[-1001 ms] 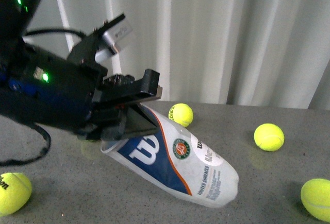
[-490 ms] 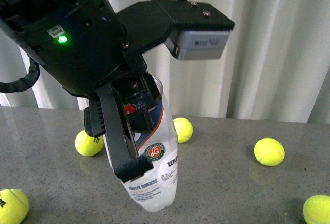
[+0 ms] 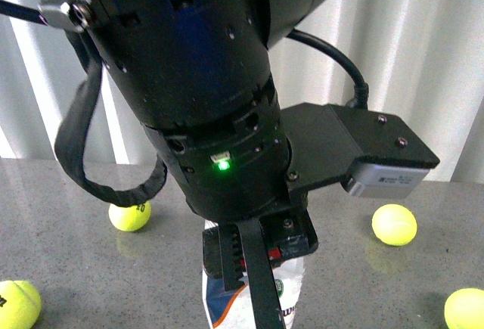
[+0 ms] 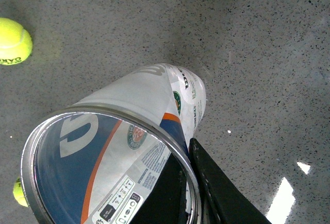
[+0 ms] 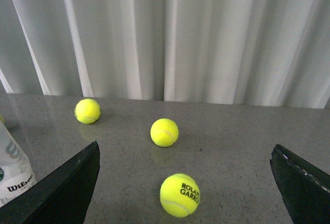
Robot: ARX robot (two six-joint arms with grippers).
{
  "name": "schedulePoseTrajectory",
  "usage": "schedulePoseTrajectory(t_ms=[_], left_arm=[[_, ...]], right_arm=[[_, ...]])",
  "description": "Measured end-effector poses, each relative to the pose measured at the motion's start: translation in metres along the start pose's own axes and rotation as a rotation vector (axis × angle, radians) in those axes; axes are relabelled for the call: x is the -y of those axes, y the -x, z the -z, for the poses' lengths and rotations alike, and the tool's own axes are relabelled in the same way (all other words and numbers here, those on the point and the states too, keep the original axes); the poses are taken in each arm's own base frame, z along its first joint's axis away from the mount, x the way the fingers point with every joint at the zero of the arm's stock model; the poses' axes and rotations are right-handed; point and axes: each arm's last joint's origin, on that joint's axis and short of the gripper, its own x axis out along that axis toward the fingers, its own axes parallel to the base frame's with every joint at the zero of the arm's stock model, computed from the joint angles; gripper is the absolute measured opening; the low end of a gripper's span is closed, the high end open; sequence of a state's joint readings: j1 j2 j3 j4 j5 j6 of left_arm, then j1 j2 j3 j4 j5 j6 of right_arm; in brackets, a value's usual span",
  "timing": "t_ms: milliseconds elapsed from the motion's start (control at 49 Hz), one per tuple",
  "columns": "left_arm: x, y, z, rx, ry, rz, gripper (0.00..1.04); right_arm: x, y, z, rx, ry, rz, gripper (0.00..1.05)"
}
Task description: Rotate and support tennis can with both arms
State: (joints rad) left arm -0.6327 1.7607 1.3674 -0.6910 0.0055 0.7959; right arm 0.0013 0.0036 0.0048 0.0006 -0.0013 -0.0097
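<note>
Black fingers of the left gripper (image 4: pixel 188 195) are clamped on the wall of the tennis can (image 4: pixel 149 100), right at its metallic rim (image 4: pixel 154 131). One finger is seen outside the wall; a dark shape is seen through the wall, inside. The grip is confirmed from the left wrist view only. In the front view a single finger is shown across the label.

Against the earliest frame: the tilted, near-lying pose is replaced by a near-upright one, open end up, closed end down toward the grey table (image 3: pixel 60 193). Contact between base and table cannot be told. The left arm (image 3: pixel 197 102) is now swung in front of the body camera, so most of the can (image 3: pixel 218 299) is hidden there.

The right gripper (image 5: pixel 184 149) is held wide open, with nothing between its fingers, well apart from the can (image 5: pixel 13 170), which is caught only at the edge of the right wrist view. Three tennis balls (image 5: pixel 164 132) are seen ahead of it on the table, none touching the can.

Judgement: rotation is largely done; support is not. The can is carried by a one-sided rim pinch, so slip or wall flex is likely until the right gripper is brought onto the body.
</note>
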Motion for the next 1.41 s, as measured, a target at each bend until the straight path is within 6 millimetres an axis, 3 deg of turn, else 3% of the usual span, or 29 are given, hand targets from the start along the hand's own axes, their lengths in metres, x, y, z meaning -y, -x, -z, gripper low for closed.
schedulePoseTrajectory(t_ms=[368, 613, 674, 858, 981, 1246, 1410], left_arm=[[-0.001, -0.014, -0.002, 0.011, 0.037, 0.006, 0.04], [-0.005, -0.011, -0.006, 0.039, 0.087, 0.026, 0.49], [-0.005, -0.007, -0.007, 0.05, 0.089, 0.028, 0.56], [-0.005, 0.01, -0.008, 0.089, 0.089, 0.018, 0.81], [-0.006, 0.032, -0.008, 0.131, 0.087, -0.019, 1.0], [-0.016, 0.08, 0.002, 0.333, 0.233, -0.169, 0.98], [-0.026, 0.097, 0.019, 0.476, 0.559, -0.412, 0.98]], right_arm=[[0.0, 0.0, 0.0, 0.0, 0.0, 0.0, 0.98], [0.0, 0.0, 0.0, 0.0, 0.0, 0.0, 0.98], [0.0, 0.0, 0.0, 0.0, 0.0, 0.0, 0.98], [0.0, 0.0, 0.0, 0.0, 0.0, 0.0, 0.98], [0.0, 0.0, 0.0, 0.0, 0.0, 0.0, 0.98], [0.0, 0.0, 0.0, 0.0, 0.0, 0.0, 0.98], [0.0, 0.0, 0.0, 0.0, 0.0, 0.0, 0.98]])
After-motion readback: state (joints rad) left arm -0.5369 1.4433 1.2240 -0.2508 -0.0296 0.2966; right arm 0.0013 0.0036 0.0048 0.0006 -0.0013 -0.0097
